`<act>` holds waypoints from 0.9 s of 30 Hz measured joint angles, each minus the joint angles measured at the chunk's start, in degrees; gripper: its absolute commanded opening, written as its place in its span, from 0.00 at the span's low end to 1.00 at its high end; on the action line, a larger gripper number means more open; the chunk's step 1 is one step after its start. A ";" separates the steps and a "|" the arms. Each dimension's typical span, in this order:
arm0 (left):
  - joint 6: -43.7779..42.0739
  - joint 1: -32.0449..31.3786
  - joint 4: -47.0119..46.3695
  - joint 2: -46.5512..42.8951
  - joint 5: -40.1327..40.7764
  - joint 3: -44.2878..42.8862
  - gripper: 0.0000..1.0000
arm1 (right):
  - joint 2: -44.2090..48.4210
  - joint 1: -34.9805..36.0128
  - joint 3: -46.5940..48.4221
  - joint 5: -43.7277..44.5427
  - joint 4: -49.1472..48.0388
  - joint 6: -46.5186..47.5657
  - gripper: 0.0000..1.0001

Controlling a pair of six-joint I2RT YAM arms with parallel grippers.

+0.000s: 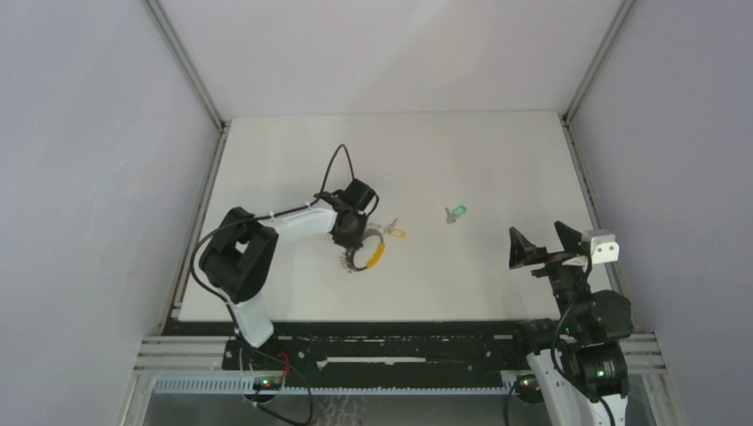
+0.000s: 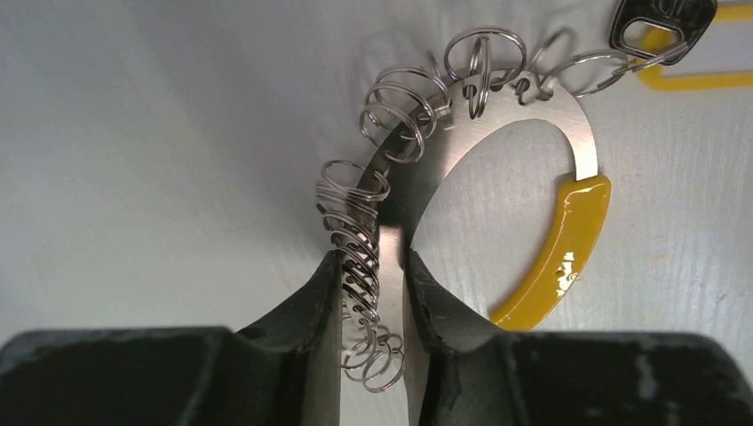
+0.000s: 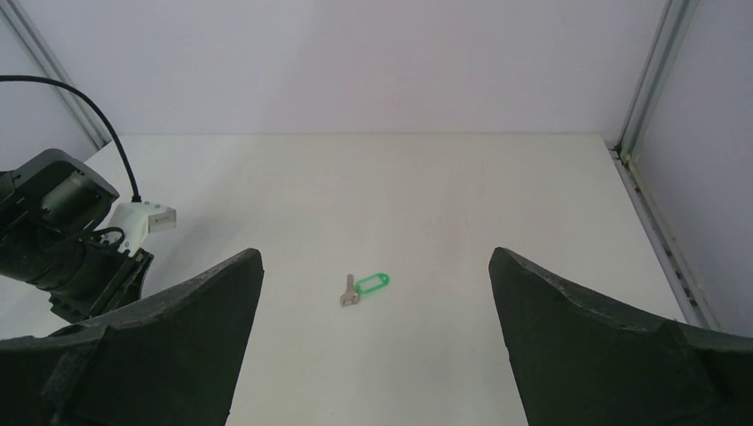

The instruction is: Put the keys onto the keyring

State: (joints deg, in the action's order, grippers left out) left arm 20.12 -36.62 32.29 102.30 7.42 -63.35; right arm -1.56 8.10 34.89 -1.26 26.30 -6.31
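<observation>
The right end effector point(image 1: 537, 232) is held above the near right part of the surface point(image 1: 497, 160). Its jaws are spread wide and nothing is held between them. It stands well apart from everything else on the surface.

At about the same depth, left of centre, the left end effector point(image 2: 375, 266) is lowered onto the keyring point(image 2: 502, 111), which lies flat on the surface. The jaws are drawn in narrow on either side of the ring's flat metal band. One of the fingers point(image 2: 444, 311) is set against the band's inner edge. The other is pressed against the small wire rings point(image 2: 355, 240) threaded along the outer edge, so the band is pinched between the two. A yellow coated section point(image 2: 559, 253) is seen on the part of the ring away from the grip, clear of both fingers.

Just beyond the keyring, at its far right edge, the yellow key point(image 1: 394, 233) is found. In the left wrist view one small wire ring appears to pass through its dark head. Whether that ring is joined to the band cannot be told.

Farther back and to the right, the green key point(image 1: 456, 213) lies alone on the surface. It is well apart from the keyring and from both end effectors, roughly between them in the overhead view.
</observation>
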 measured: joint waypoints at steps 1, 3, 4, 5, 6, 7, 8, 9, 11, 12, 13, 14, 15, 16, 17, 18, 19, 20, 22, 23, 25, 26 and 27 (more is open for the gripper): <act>-0.09 0.00 -0.04 -0.04 0.07 0.00 0.20 | 0.00 0.00 0.00 -0.20 0.00 -0.02 1.00; -0.26 -0.02 -0.13 -0.28 0.13 0.11 0.20 | 0.00 0.09 0.00 -0.44 0.02 -0.02 1.00; -0.31 -0.02 -0.35 -0.61 0.17 0.44 0.19 | 0.00 0.24 0.00 -0.59 0.00 -0.02 1.00; -0.28 -0.13 -0.52 -1.07 0.20 0.98 0.19 | 0.00 0.33 0.02 -0.68 0.02 -0.02 1.00; -0.28 -0.17 -0.74 -1.60 0.22 1.62 0.19 | 0.00 0.42 0.00 -0.81 0.00 -0.02 1.00; -0.28 -0.22 -0.83 -2.32 0.33 2.51 0.19 | 0.00 0.50 0.00 -0.87 0.00 0.00 1.00; -0.28 -0.26 -0.85 -3.63 0.59 4.02 0.19 | 0.00 0.63 0.00 -0.96 0.00 -0.02 1.00; -0.28 -0.28 -0.81 -3.78 0.61 4.17 0.20 | 0.00 0.74 0.02 -1.01 0.02 -0.02 1.00; -0.24 -0.37 -1.09 -5.62 1.18 6.16 0.25 | 0.00 1.07 0.00 -1.11 0.00 -0.02 1.00; -0.22 -0.39 -1.11 -6.73 1.44 7.23 0.29 | 0.00 1.20 0.00 -1.20 0.02 0.00 1.00; -0.20 -0.39 -1.11 -7.72 1.53 8.13 0.33 | 0.00 1.40 0.02 -1.25 0.02 -0.02 1.00; -0.17 -0.39 -1.07 -8.70 1.64 8.87 0.38 | 0.00 1.62 0.02 -1.31 0.00 -0.02 1.00; -0.15 -0.39 -1.05 -9.53 1.75 9.31 0.42 | 0.00 1.90 0.02 -1.40 0.02 -0.02 1.00; -0.11 -0.39 -1.07 -10.23 1.84 9.49 0.45 | 0.00 2.14 0.00 -1.44 0.02 -0.02 1.00; 0.09 -0.39 -1.20 -10.80 1.88 9.51 0.47 | 0.00 2.38 0.00 -1.49 0.00 0.00 1.00; 0.22 -0.39 -1.51 -11.41 1.86 9.51 0.50 | 0.00 2.54 0.02 -1.60 0.02 0.00 1.00; 0.33 -0.39 -1.90 -12.11 1.86 9.51 0.53 | 0.00 2.69 0.00 -1.64 0.02 0.00 1.00; 0.33 -0.39 -2.25 -12.74 1.81 9.51 0.56 | -0.02 2.91 0.02 -1.70 0.00 0.00 1.00; 0.35 -0.37 -3.13 -13.62 1.75 9.42 0.59 | -0.09 3.15 0.00 -1.84 0.00 0.00 1.00; 0.31 -0.33 -3.65 -13.81 1.66 9.33 0.60 | -0.22 3.32 0.00 -1.86 0.00 0.00 1.00; 0.28 0.04 -4.50 -13.79 1.27 9.22 0.62 | -0.44 3.61 0.02 -1.88 0.02 0.00 1.00; 0.26 0.26 -4.76 -13.57 1.09 9.20 0.62 | -0.55 3.78 0.02 -1.88 0.02 0.00 1.00; 0.26 0.57 -4.81 -13.25 0.94 9.01 0.63 | -0.55 3.96 0.02 -1.88 0.02 0.00 1.00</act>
State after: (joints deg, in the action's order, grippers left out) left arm 20.38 -36.05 27.49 89.06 8.36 -54.35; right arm -2.11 12.05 34.92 -3.14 26.33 -6.31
